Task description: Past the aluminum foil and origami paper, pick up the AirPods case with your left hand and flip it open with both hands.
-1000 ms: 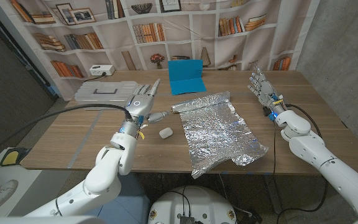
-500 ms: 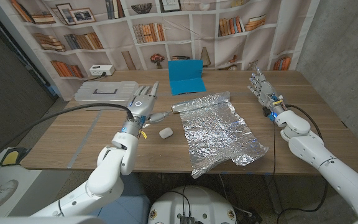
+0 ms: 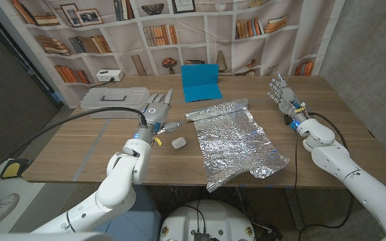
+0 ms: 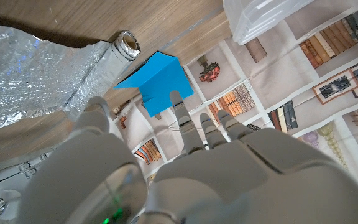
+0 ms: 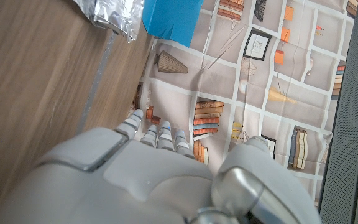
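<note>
Starting out: AirPods case (image 3: 178, 142) lies untouched on counter (image 3: 99, 144), just right of our left hand (image 3: 155, 109); both hands released, right hand (image 3: 281, 92) idle far right. Pickup, flip-open remain.

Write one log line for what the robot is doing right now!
left hand: open, beside small white AirPods case | right hand: open, fingers up | case: on table, untouched | crinkled silver foil sheet: unrolled

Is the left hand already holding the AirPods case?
No, the AirPods case lies on the table beside the left hand, untouched.
</note>
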Robot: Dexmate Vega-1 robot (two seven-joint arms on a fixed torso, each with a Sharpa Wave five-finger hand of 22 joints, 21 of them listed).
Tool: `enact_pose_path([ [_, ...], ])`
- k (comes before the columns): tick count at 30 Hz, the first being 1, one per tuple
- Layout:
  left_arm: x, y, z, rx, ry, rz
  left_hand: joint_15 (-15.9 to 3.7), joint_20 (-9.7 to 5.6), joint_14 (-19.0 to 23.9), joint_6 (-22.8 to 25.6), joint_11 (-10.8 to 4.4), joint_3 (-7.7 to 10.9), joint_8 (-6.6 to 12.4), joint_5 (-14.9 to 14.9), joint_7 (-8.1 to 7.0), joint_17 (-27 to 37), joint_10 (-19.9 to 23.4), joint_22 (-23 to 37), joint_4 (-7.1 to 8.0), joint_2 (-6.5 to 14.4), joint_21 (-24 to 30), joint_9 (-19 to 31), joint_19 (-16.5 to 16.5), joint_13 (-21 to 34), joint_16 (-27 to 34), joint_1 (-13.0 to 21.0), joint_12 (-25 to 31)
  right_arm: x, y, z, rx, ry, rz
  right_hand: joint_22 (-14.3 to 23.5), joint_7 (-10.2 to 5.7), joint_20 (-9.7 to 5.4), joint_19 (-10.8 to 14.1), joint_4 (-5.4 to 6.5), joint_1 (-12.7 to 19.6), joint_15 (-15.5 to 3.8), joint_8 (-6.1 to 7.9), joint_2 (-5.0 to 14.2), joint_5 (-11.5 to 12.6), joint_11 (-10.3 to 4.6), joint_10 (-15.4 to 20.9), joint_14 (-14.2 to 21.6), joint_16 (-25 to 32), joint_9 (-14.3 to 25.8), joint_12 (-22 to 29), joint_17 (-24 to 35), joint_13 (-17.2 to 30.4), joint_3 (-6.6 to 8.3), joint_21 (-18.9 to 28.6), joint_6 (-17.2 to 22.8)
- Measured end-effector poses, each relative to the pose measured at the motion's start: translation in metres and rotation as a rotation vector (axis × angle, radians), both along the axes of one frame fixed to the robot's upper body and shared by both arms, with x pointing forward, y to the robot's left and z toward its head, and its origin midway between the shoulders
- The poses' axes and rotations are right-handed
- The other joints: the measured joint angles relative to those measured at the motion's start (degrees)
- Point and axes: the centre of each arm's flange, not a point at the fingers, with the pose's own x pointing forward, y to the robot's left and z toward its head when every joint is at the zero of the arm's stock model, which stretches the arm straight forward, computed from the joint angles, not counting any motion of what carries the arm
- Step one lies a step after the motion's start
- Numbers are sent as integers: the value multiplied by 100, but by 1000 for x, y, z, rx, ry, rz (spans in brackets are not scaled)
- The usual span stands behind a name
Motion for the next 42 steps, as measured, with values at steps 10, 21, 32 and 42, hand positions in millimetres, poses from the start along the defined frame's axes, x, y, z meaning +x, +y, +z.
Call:
enact_pose_path([
  [10, 3, -3, -2, 24, 45, 8, 42, 0, -42, -28, -5, -33, -38, 0, -153, 0, -105, 0, 33, -64, 0, 0, 0, 27, 0, -21, -62, 0, -3, 1, 0, -2, -6, 0, 0, 0, 0, 0, 0, 0, 0, 0, -22, 0, 0, 0, 0, 0, 0, 0, 0, 0, 0, 0],
  [21, 6, -4, -4, 46, 90, 8, 133, 82, -216, -28, 54, 120, -14, 0, -153, -1, -401, 0, -39, 73, 0, -1, -82, 69, -46, 358, -205, 1, -5, 2, 2, -1, -7, 0, 0, 18, -18, 0, 0, 0, 0, 0, -22, 0, 0, 0, 0, 0, 0, -10, 0, 0, 0, -1],
  [32, 6, -6, -6, 53, 109, 12, 133, 82, -215, -7, -8, 120, -14, 0, -174, -1, -254, 17, -39, 44, 0, -1, -81, 79, -46, 388, -205, 2, -8, 2, 2, 0, -7, 0, 0, 31, -31, -25, 30, 0, 0, 30, -22, -31, -32, 0, 0, 0, 0, -15, 0, 24, 0, -1],
  [42, 7, -8, -12, 47, 123, 19, 100, 82, -181, -7, 13, 108, -15, -27, -174, -1, -233, 17, 4, 44, 0, -1, -81, 106, -46, 387, -205, 4, -10, 0, 6, 1, -7, 0, -21, 31, -114, -49, 59, 0, 0, 1, -22, -104, -20, 0, -28, 0, 0, -15, 0, 48, 0, -22],
])
